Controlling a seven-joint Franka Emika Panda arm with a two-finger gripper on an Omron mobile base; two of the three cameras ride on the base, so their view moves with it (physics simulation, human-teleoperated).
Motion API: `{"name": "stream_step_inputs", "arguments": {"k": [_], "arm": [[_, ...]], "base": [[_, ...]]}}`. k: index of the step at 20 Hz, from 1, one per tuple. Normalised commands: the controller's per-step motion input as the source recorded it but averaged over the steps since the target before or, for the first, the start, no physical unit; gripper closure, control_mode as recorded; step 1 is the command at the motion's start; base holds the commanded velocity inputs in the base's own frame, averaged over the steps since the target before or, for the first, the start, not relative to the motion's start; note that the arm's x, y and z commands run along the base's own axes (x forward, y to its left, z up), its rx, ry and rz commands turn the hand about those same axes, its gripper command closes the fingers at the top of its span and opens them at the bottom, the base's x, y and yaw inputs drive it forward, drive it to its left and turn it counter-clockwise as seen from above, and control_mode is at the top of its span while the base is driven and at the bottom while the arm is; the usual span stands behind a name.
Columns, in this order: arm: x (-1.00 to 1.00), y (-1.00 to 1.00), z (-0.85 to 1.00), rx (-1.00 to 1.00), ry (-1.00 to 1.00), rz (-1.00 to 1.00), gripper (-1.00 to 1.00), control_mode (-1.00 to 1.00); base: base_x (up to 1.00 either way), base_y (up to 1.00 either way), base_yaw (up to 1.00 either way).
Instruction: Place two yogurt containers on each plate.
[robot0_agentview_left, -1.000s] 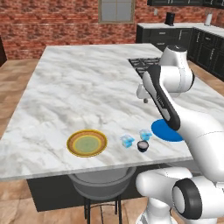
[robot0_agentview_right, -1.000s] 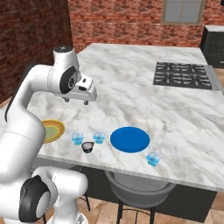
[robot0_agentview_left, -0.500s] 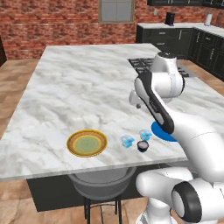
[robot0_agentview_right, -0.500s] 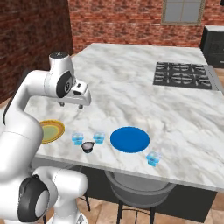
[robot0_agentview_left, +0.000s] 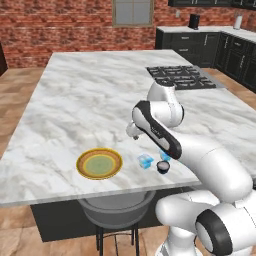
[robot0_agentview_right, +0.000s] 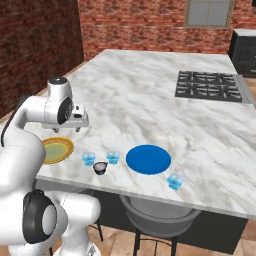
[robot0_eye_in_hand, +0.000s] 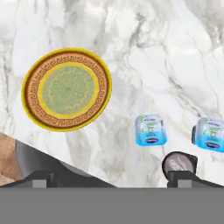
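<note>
The yellow-rimmed plate (robot0_agentview_left: 99, 163) (robot0_agentview_right: 56, 150) (robot0_eye_in_hand: 66, 89) with a pale green centre lies bare near the counter's front edge. Right of it stand two pale blue yogurt cups (robot0_agentview_right: 88, 158) (robot0_agentview_right: 113, 157) (robot0_eye_in_hand: 150, 130) (robot0_eye_in_hand: 211, 134) and the dark cup (robot0_agentview_left: 163, 167) (robot0_agentview_right: 100, 168) (robot0_eye_in_hand: 179, 164). The solid blue plate (robot0_agentview_right: 148, 159) is bare too, with a third blue cup (robot0_agentview_right: 175, 181) at its front right. My gripper (robot0_agentview_left: 132, 133) (robot0_agentview_right: 79, 126) (robot0_eye_in_hand: 114, 179) hangs open above the counter, behind the cups and the yellow plate, holding nothing.
A gas hob (robot0_agentview_left: 177, 76) (robot0_agentview_right: 210, 85) is set into the counter's far right. A round stool (robot0_agentview_left: 117, 210) (robot0_agentview_right: 160, 217) stands under the front edge. Bare marble (robot0_agentview_left: 90, 100) stretches behind the plates.
The arm has swung the hand leftward and toward the front edge, from near the blue plate to a spot over the cups and yellow plate. No cup or plate has moved.
</note>
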Motion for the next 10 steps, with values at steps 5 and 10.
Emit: {"name": "stream_step_inputs", "arguments": {"k": [5,10], "arm": [[0.28,0.04,-0.53,-0.03,0.00,0.32,-1.00,-1.00],[0.11,-0.44,-0.28,-0.06,0.08,0.16,-1.00,-1.00]], "base": [[0.00,0.00,0.00],[0.00,0.00,0.00]]}}
